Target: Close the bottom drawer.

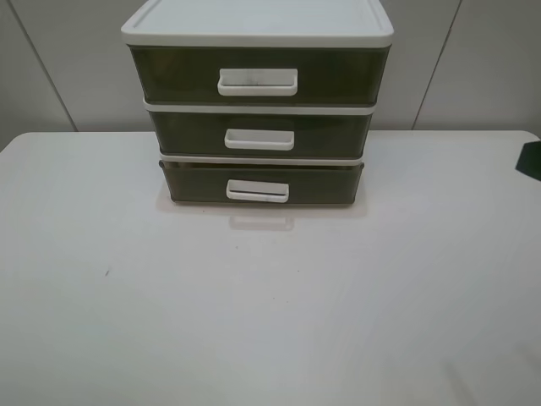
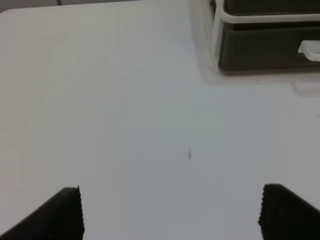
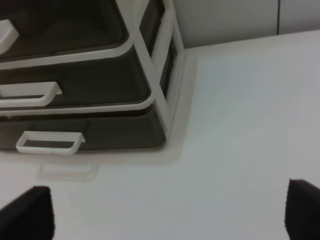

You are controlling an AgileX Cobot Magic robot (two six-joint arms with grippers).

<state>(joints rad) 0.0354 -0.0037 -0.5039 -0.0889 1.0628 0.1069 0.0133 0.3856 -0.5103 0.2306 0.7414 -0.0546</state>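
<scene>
The bottom drawer [image 1: 258,182] is the lowest of three smoky brown drawers in a white-topped unit [image 1: 258,21] at the table's back centre. Its white loop handle [image 1: 257,191] faces me. Its front sticks out a little past the two drawers above. The drawer also shows in the left wrist view [image 2: 265,47] and the right wrist view [image 3: 100,127], with its handle [image 3: 47,141]. My left gripper [image 2: 172,215] is open and empty over bare table, well in front and to the left of the unit. My right gripper [image 3: 170,212] is open and empty near the unit's right front corner.
The white table [image 1: 270,304] spreads wide in front of the unit. A grey panelled wall [image 1: 473,76] stands behind. A dark part [image 1: 532,161], probably of the right arm, shows at the right edge. A small dark speck [image 1: 106,272] lies on the table.
</scene>
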